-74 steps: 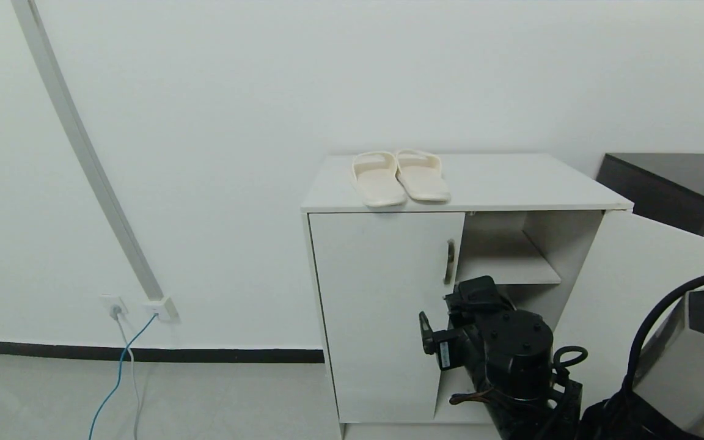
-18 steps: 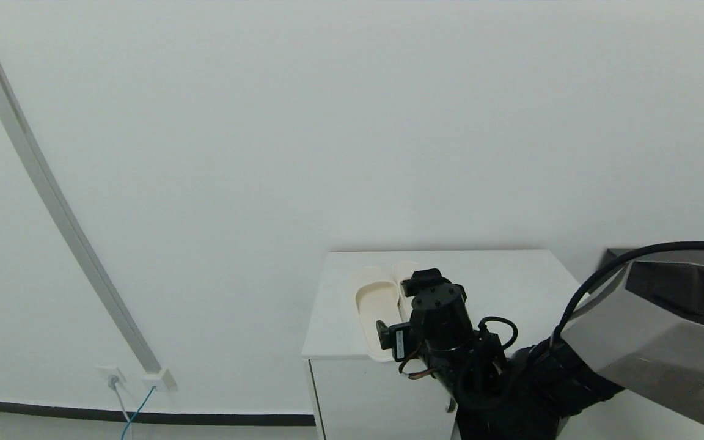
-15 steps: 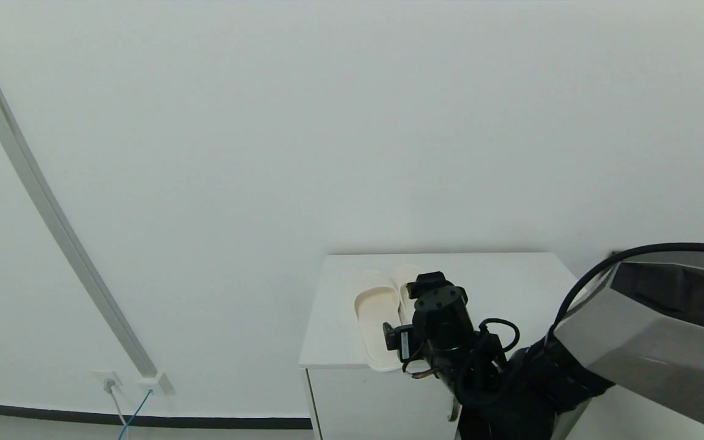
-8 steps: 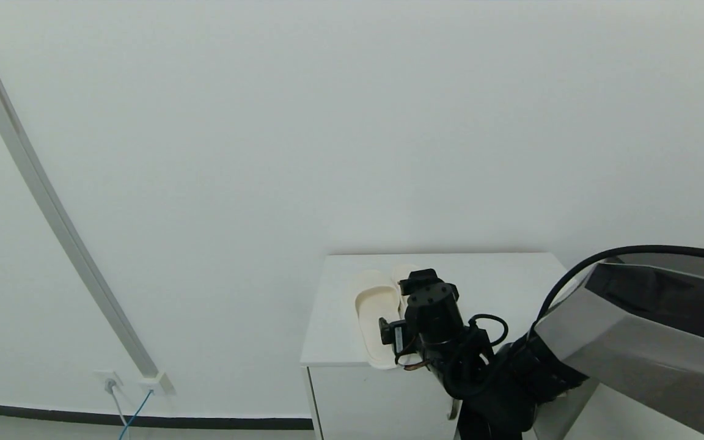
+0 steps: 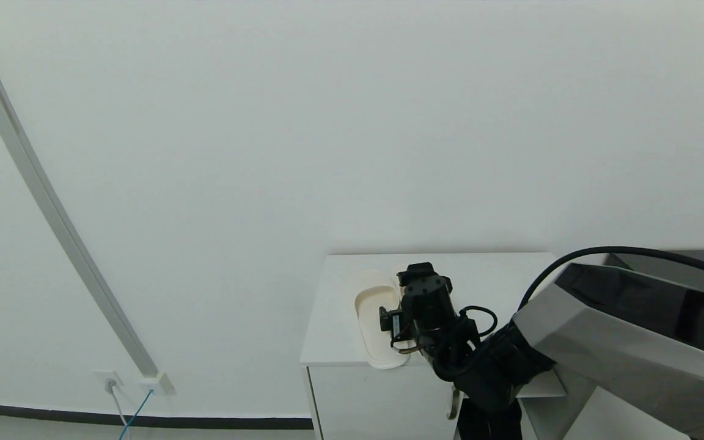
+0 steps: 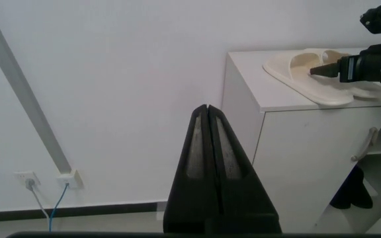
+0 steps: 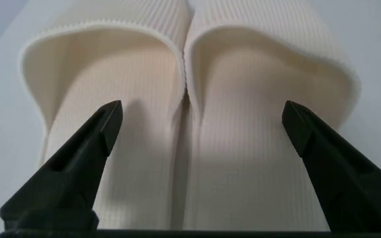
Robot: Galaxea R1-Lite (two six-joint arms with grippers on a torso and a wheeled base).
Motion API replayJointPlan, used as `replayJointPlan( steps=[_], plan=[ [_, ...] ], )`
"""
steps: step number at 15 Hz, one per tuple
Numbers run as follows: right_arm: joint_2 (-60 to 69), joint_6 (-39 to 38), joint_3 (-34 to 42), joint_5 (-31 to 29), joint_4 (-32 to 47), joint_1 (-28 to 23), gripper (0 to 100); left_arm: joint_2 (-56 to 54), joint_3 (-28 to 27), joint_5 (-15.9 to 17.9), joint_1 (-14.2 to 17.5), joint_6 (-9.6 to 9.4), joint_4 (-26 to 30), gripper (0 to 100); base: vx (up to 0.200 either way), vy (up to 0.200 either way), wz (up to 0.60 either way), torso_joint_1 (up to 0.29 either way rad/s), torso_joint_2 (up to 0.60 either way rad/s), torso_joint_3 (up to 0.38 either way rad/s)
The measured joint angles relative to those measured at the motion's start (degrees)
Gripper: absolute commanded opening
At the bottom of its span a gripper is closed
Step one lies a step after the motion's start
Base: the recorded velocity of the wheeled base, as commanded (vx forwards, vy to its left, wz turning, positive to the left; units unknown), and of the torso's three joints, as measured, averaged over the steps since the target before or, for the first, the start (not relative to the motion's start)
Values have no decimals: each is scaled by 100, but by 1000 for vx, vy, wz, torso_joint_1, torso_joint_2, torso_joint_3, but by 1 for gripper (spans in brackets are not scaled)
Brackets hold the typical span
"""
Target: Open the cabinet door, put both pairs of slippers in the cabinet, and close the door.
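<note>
Right gripper (image 7: 202,111): jaws wide open, one finger over each slipper, nothing held. Slippers (image 7: 187,152) sit side by side, touching, on cabinet top (image 5: 492,275), toward its left front edge. Their long axis runs front to back, in line with the gripper's approach. The jaw gap is narrower than the pair, roughly centred on the seam. Reads as pre-grasp: closing should pinch both together at the straps. Left gripper (image 6: 208,125) is closed on nothing, low and well apart on the cabinet's left, so the right arm is the near one.
</note>
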State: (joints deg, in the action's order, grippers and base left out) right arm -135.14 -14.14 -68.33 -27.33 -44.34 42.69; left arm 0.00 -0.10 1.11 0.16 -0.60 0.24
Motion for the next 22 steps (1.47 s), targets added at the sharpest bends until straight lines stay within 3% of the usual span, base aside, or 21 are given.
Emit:
replayJointPlan(
  steps=[10,11,22],
  plan=[
    [-852,163,-1513,0,20,-166,100,0,0,-49,-2,33,-2,0,0,0,0,0,0,0],
    [-907,166,-1574,0,24,-171,0,0,0,-49,-2,33,-2,0,0,0,0,0,0,0],
    [-713,205,-1254,-11,2,-182,0,0,0,-49,-2,60,-6,0,0,0,0,0,0,0]
  ],
)
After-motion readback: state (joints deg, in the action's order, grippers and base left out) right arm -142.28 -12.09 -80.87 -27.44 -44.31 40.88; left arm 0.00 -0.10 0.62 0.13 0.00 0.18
